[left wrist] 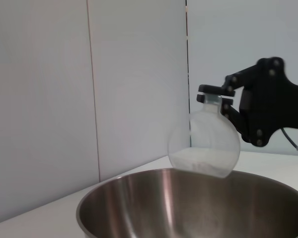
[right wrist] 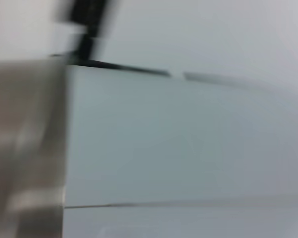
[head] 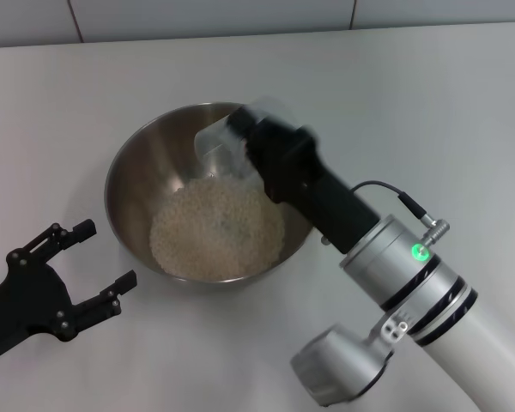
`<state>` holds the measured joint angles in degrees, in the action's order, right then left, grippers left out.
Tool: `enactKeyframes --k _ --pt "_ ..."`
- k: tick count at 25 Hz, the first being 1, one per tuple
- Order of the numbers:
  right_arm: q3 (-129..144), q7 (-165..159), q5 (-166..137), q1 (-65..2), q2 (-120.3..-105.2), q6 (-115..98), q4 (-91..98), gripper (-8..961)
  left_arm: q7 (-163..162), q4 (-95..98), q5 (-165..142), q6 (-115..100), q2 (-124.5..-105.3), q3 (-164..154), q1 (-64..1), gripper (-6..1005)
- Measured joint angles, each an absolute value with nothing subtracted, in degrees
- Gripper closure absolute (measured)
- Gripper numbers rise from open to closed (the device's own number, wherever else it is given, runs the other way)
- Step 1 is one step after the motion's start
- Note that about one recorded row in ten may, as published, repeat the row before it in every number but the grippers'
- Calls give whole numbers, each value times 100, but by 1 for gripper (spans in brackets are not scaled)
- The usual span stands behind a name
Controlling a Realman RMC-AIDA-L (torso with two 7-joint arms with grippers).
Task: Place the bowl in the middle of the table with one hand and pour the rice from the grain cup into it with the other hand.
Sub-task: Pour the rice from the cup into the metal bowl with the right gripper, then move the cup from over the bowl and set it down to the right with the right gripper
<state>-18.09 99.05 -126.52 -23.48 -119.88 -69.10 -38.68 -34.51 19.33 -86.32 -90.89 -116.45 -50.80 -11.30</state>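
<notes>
Table: white, fills the frame. Bowl: steel, left of frame centre, resting on table. Rice: pale heap across bowl floor. Right gripper: reaching in from lower right, over bowl's upper right rim, fingers clamped on grain cup. Cup tipped above bowl, a little rice left inside. Left gripper: lower left corner, just beside bowl, fingers apart, holding nothing.

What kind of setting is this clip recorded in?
Probably a lab or test bench, not a real kitchen: a bare white table, plain panelled wall, and only a steel bowl of rice set out.
</notes>
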Motion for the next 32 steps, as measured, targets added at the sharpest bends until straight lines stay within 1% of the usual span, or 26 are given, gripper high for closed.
enactKeyframes --k 6,10,14,19,22,32 --pt "-1803 5808 -12134 -2206 -11947 -7208 -4077 896 -3440 1933 -8630 -9085 -11645 -5080 -1134 153" --pt "-1984 2717 -12087 -2137 -11944 -7595 -3630 891 -3423 1934 -8630 -9079 -11658 -5080 -1134 153" --pt "-2318 740 -12083 -2111 -11964 -7757 -2959 885 -3400 1959 -8630 -9079 -11708 -5080 -1128 153" --pt "-2788 311 -12074 -2063 -11981 -7749 -2342 879 -3390 1945 -8630 -9079 -11714 -5080 -1129 153" --pt "-3062 299 -12064 -2147 -11988 -7246 -1947 875 -3389 1955 -8630 -9079 -11717 -5080 -1123 153" --pt "-3033 357 -12061 -2297 -11989 -6482 -1808 861 -3384 1976 -8630 -9104 -11715 -5080 -1129 153"
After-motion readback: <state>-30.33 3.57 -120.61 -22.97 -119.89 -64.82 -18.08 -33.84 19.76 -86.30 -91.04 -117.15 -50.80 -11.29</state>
